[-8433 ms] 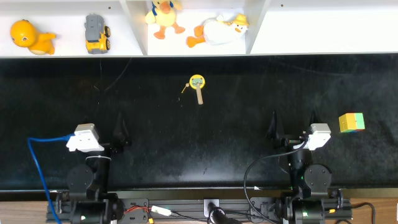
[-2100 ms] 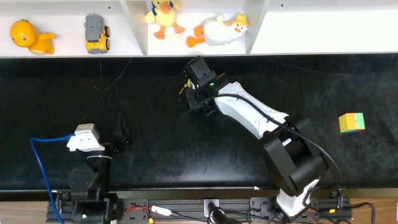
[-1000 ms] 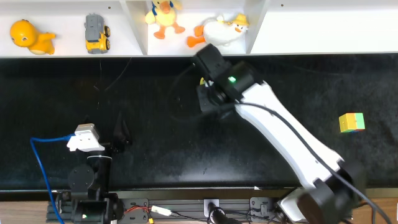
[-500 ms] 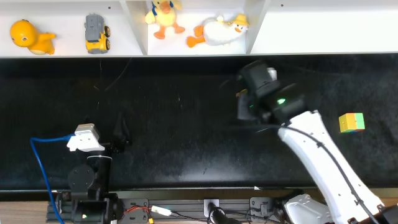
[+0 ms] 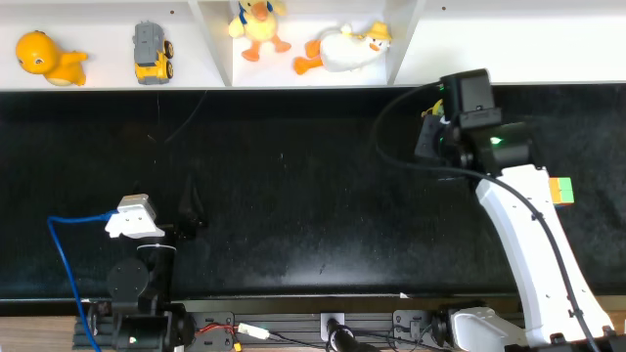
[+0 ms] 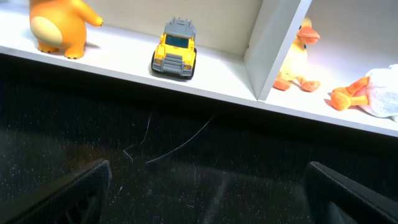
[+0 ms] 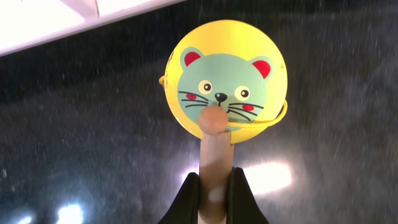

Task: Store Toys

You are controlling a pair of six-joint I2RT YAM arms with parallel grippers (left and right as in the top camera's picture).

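Left jaws stand spread apart at the top view's lower left, over the desk point(image 5: 293, 215). At upper right, the right jaws pinch the stick of the yellow cat-face rattle point(image 7: 225, 87) near the white shelf point(image 5: 509, 49); a coloured cube point(image 5: 561, 190) lies farther right.

Bright overhead light, glare patches on the dark table point(image 7: 74, 137)

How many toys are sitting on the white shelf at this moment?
4. Orange animal figure and yellow truck in the left compartment; yellow plush duck and white plush duck in the middle one. The shelf's back is cut off, so more may hide.
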